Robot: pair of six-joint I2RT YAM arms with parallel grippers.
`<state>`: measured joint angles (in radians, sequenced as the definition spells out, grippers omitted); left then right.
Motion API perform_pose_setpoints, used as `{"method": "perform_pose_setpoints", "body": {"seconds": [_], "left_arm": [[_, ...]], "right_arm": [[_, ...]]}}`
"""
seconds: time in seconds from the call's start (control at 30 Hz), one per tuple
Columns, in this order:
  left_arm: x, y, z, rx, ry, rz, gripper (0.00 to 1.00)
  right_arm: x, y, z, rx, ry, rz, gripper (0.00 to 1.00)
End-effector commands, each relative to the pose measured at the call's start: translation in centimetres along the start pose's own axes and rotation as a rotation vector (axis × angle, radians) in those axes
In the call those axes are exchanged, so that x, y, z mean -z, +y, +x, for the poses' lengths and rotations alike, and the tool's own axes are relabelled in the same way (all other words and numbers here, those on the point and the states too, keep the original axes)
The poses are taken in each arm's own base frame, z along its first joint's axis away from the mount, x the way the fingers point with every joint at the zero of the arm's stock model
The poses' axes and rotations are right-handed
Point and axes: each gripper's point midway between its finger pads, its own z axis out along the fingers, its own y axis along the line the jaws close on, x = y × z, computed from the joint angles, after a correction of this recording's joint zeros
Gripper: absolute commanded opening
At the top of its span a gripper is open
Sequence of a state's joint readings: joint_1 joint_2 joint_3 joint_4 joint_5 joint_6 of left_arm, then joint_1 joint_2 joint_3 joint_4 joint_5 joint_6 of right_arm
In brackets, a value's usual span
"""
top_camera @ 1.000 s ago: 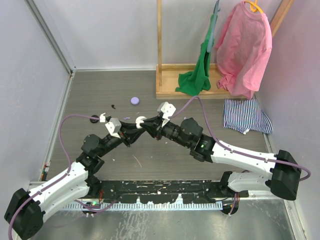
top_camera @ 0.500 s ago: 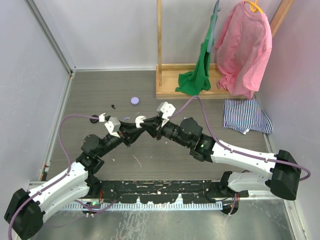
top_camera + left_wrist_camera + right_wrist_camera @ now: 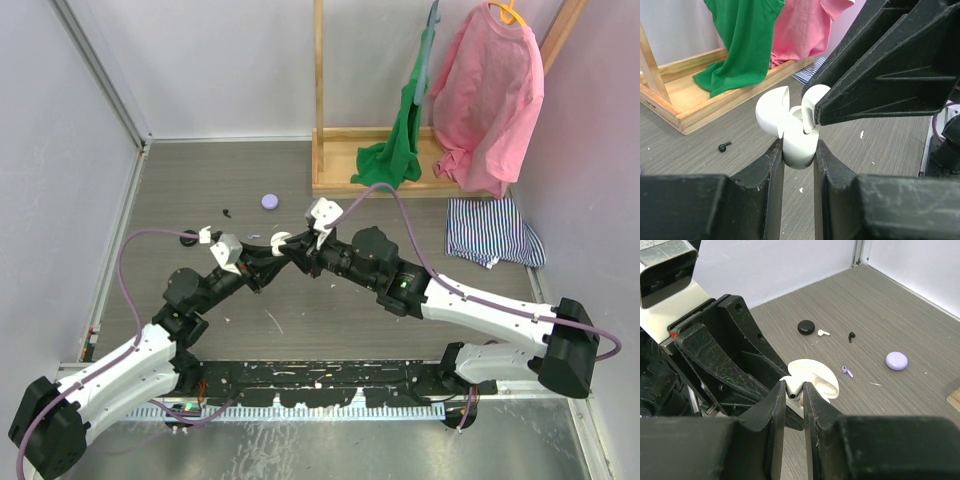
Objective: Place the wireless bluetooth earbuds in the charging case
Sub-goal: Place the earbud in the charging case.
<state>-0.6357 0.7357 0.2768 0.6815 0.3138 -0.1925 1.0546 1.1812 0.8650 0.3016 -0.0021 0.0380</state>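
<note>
My left gripper [image 3: 799,152] is shut on the base of a white charging case [image 3: 799,145], whose lid [image 3: 772,110] stands open. My right gripper [image 3: 794,386] is shut on a white earbud [image 3: 795,390] and holds it at the case's open top [image 3: 816,376]. In the top view the two grippers meet at the case [image 3: 281,240], mid-table. On the table lie a white earbud [image 3: 823,332], a black earbud [image 3: 851,336] and a lilac earbud [image 3: 847,371].
A black round case [image 3: 805,327] and a lilac round case [image 3: 896,360] sit on the table beyond the grippers. A wooden rack [image 3: 340,185] with green and pink garments stands at the back. A striped cloth [image 3: 492,232] lies at the right.
My right gripper has turned a little at the case with the white earbud in it. The left arm has held still.
</note>
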Motion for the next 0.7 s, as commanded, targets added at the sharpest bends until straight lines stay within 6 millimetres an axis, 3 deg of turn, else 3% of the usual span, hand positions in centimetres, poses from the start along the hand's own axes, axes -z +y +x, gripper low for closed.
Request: {"method": "perform_pose_setpoints", "body": {"seconds": [0.0,0.33,0.67], "left_arm": [[-0.9,0.1,-4.5,-0.082,-0.119,-0.01,0.0],[-1.1,1.6,-4.5,-0.079,-0.111,-0.088,0.0],[-1.2,0.7,-4.2,-0.14,-0.099,-0.031,0.0]], "right_arm": [[0.0,0.7,-0.7,-0.026,0.044,-0.02,0.17],[0.3,0.2,-0.8,-0.068,0.106,0.031,0.17],[-0.3,-0.1,-0.4,-0.107,0.171,0.076,0.15]]}}
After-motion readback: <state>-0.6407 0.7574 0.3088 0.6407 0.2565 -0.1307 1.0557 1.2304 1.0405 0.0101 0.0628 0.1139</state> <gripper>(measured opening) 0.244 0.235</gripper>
